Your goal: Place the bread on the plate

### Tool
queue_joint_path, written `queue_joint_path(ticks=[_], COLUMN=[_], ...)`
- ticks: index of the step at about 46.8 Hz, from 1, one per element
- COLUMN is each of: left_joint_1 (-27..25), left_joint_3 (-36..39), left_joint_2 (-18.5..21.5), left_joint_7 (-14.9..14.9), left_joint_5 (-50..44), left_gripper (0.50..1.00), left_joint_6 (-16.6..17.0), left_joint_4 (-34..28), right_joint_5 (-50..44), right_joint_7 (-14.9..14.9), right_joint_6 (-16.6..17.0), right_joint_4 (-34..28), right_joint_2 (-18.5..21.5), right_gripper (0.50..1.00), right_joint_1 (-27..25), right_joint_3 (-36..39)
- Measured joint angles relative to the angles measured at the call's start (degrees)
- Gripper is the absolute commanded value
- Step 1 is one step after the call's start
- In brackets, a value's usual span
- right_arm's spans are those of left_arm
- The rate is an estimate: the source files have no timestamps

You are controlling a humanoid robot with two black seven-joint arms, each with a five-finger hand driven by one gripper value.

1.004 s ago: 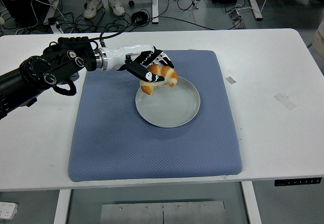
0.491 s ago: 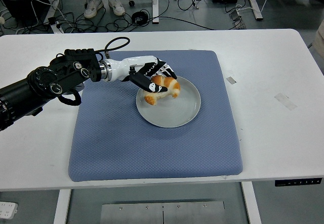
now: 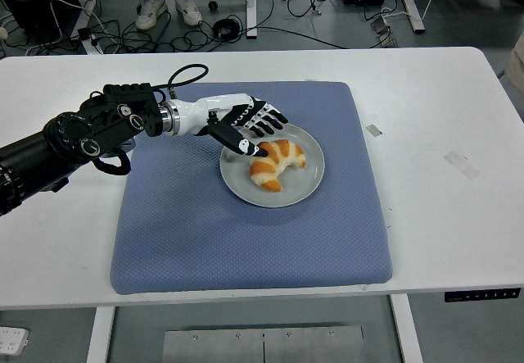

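The worktop (image 3: 458, 240) is white and most of its middle is covered by a blue padded mat (image 3: 246, 240). Behind it, at the 12 o'clock side, the grey floor is full of black cables (image 3: 303, 2), and a person's white shoes (image 3: 168, 11) stand there near the legs of other tables.

On the bare surface at 3 o'clock from the mat there are two small pieces of tape (image 3: 461, 163), one close to the mat, the other farther off. Nothing lies between the arm and the dish.

A grey round plate (image 3: 307, 189) sits on the mat a little above its centre. The bread (image 3: 276, 161), a golden croissant, lies on the plate, inside the rim, about in the middle of it.

The left arm comes in from 9 o'clock. The left hand (image 3: 246, 129) is over the plate's edge at about 10 o'clock, with the fingers (image 3: 270, 119) spread and holding nothing. The thumb tip is just beside the bread's left end; I cannot tell if it touches.
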Motion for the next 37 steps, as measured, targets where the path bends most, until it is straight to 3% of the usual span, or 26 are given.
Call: queue_joint_path(ticks=[7,20,37], left_joint_1=[0.0,-0.7,-4.1], left_joint_3=[-0.1,-0.3,-3.8], left_joint_2=[0.0,0.6,3.5], left_joint_7=[0.0,0.0,0.0], left_joint_5=[0.0,-3.1,-10.1], left_gripper=[0.836,0.917,0.943], left_joint_6=[0.0,0.2,0.6], left_joint_4=[0.0,0.1,1.4], right_joint_5=[0.0,0.0,0.0], right_joint_7=[0.0,0.0,0.0], right_joint_6=[0.0,0.0,0.0], right_joint_4=[0.0,0.0,0.0], right_joint_2=[0.0,0.0,0.0], right_gripper=[1.000,1.000,1.000], right_joint_1=[0.0,0.0,0.0], right_joint_3=[0.0,0.0,0.0])
